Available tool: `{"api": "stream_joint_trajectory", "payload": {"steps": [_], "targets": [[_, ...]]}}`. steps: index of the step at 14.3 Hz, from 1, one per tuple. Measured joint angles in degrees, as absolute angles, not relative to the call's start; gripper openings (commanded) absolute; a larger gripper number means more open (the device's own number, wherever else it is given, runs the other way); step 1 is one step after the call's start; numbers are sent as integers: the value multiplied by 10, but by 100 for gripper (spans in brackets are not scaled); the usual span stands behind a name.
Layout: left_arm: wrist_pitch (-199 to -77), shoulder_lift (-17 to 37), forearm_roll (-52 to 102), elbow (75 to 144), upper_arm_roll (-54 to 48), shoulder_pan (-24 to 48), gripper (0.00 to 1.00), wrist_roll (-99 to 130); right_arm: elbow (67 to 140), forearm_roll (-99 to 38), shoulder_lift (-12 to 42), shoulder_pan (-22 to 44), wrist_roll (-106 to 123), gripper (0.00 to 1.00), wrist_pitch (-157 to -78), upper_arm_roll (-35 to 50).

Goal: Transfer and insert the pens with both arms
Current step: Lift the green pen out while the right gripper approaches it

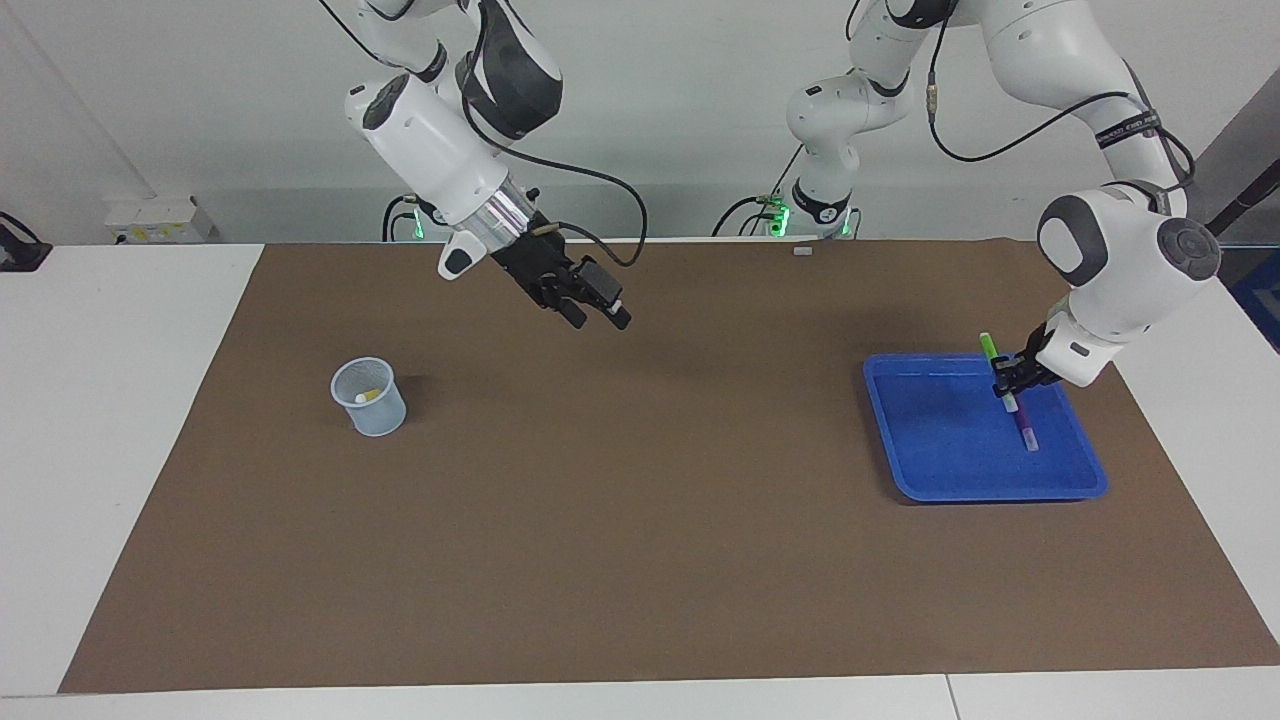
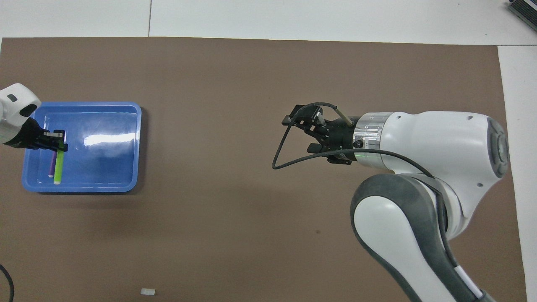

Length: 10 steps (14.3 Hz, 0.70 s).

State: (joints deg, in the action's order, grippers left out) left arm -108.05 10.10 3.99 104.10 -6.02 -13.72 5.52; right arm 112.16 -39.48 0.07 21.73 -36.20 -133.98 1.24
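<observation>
My left gripper (image 1: 1006,380) (image 2: 55,141) hangs over the blue tray (image 1: 940,430) (image 2: 105,163), shut on the light green pen (image 1: 988,349) (image 2: 58,165). That pen is held clear of the tray floor and tilted, whitish end down. The purple pen (image 1: 1025,432) (image 2: 51,165) lies flat in the tray just below it. A small yellowish thing lies in the small pale mesh cup (image 1: 372,412) toward the right arm's end of the table. My right gripper (image 1: 598,318) (image 2: 300,134) waits open and empty in the air over the middle of the mat.
A brown mat (image 1: 640,520) (image 2: 251,75) covers most of the white table. A small white block (image 1: 802,251) (image 2: 147,291) lies near the robots' edge of the mat. In the overhead view the right arm hides the cup.
</observation>
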Motion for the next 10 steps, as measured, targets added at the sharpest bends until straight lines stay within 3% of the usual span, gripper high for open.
{"api": "stream_joint_trajectory", "payload": {"steps": [10], "targets": [[-1055, 10, 151, 1036, -69, -113, 0, 435, 1122, -419, 1, 217, -362, 100, -1340, 12]]}}
